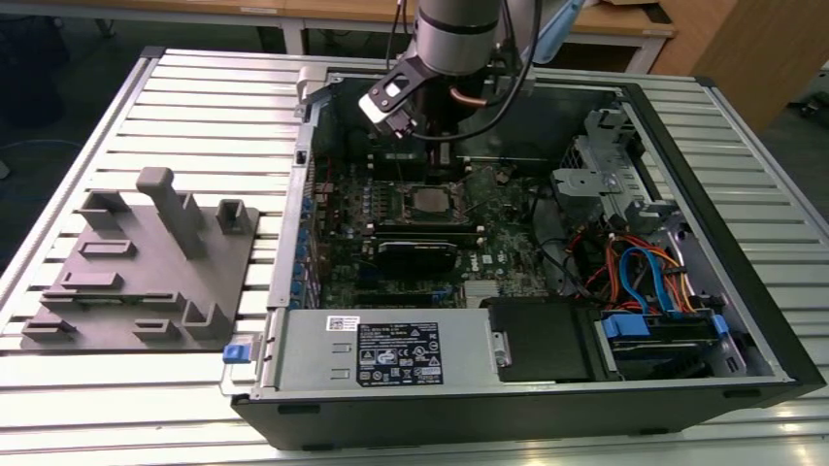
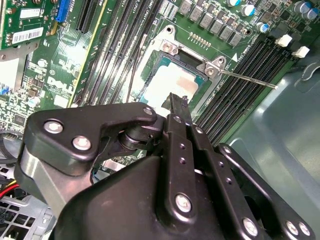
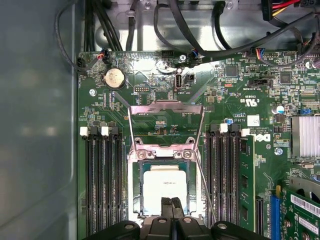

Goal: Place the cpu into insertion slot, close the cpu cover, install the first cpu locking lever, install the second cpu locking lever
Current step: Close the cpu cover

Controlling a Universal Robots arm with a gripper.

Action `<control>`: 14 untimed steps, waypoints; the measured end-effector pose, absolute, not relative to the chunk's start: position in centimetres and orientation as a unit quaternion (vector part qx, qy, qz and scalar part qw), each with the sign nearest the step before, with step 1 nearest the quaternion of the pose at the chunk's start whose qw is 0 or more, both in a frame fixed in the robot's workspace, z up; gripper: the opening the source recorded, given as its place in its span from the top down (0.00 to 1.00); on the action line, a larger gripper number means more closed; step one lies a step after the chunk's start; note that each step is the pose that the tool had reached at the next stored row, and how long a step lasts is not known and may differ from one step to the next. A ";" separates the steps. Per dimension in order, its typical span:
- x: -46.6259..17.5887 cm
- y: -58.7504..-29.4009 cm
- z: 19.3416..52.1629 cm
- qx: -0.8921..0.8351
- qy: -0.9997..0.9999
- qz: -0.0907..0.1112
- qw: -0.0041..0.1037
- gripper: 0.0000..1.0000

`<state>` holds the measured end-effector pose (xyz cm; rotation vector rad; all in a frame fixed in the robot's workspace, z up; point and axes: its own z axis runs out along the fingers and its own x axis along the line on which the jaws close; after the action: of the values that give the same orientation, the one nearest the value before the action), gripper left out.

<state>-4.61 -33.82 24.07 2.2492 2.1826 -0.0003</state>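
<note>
The chip sits in its socket, and the hand hangs just above it, fingers pressed together on nothing. The cover stands open. Closing it looks like the step in hand, and it calls for a gentle push on that frame.

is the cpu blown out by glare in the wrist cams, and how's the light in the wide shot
First wrist view: the cpu top is washed to near white by glare. Second wrist view: same glare on the cpu, with the claw dark in front. Exterior view: the case interior is dimmer, the cpu dull grey.
</note>
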 end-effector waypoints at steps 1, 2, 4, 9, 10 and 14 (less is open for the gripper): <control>-4.6 -33.8 24.1 0.718 0.696 0.000 0.004 0.90; -4.6 -33.8 24.2 0.718 0.696 0.000 0.004 0.90; -4.6 -33.8 24.3 0.718 0.696 0.000 0.004 0.90; -4.6 -33.8 24.5 0.718 0.696 0.000 0.004 0.90; -4.6 -33.8 24.5 0.718 0.696 0.000 0.004 0.90; -4.6 -33.8 24.7 0.718 0.696 0.000 0.004 0.90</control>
<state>-4.60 -33.81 24.70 2.2492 2.1826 -0.0001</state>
